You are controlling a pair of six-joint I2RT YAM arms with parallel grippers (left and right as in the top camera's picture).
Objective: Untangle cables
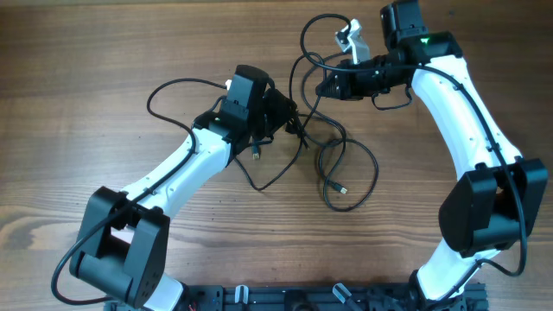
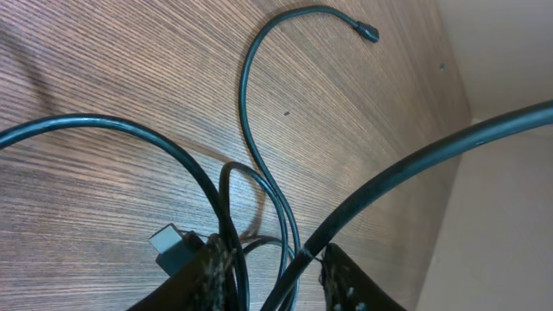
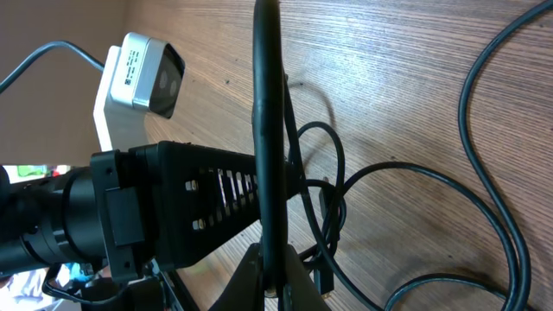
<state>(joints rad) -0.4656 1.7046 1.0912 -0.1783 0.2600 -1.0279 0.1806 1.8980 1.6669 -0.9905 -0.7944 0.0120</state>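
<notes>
Both arms are working the cables [image 1: 333, 155] right now, mid-worktop, loops trailing down toward the front edge. Left hand [image 2: 268, 268] is closing on a bunch of strands, w/ a plug sitting just beside its left finger. Right hand [image 3: 275, 272] is gripping one thick-looking strand that's running straight up thru its wrist view.

Risk, as I'm reading it: both hands will be holding the same knot from opp. sides once the left closes, so pulling apart is prob. going to cinch it tighter, not free it. Left hand is closing on several strands at once, so it's likely to drag the whole clump instead of one cord. The free plug end [image 2: 369, 33] is lying loose and could be snagging in a loop as things slide. Also the right arm's camera [image 1: 350, 36] is sitting v. close to a raised loop, so a catch there is poss.

Worktop [image 1: 86, 52] is wood-grain, smooth-looking, no clutter showing. A pale wall [image 2: 510, 52] is running along the far edge.
</notes>
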